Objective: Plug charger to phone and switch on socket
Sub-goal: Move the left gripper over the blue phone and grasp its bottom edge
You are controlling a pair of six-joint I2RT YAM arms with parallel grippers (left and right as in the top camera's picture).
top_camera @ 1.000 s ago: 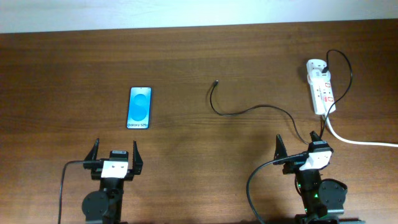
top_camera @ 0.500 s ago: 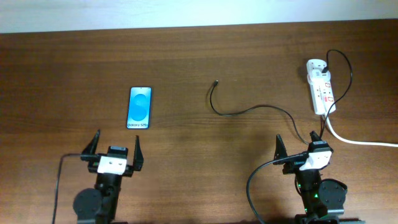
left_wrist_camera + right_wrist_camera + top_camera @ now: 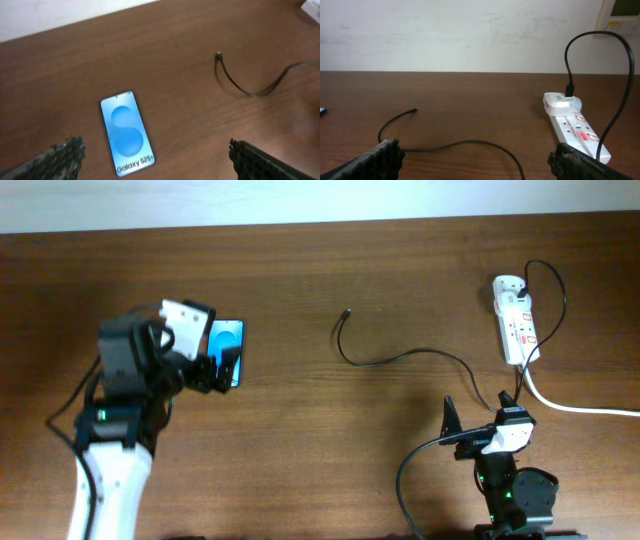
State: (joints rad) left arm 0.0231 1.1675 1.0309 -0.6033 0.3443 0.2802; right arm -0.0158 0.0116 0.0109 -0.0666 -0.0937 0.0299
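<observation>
The phone (image 3: 229, 334), blue screen up, lies at the left of the table. My left gripper (image 3: 218, 367) hovers over its near end, open and empty. In the left wrist view the phone (image 3: 126, 132) lies between and ahead of the open left gripper (image 3: 156, 165). The charger (image 3: 400, 358) is a thin black cable whose plug tip (image 3: 347, 312) lies free mid-table. Its other end is plugged into the white socket (image 3: 516, 320) at the far right. My right gripper (image 3: 478, 408) rests open and empty at the front right. The cable (image 3: 465, 144) and socket (image 3: 575, 127) lie ahead of it.
A thick white cord (image 3: 575, 406) runs from the socket off the right edge. A pale wall (image 3: 470, 35) borders the table's far side. The charger tip also shows in the left wrist view (image 3: 219, 55) to the phone's right.
My left arm has lifted from its rest at the front and swung forward over the phone's near end. The right arm, cable, phone and socket have not moved.
</observation>
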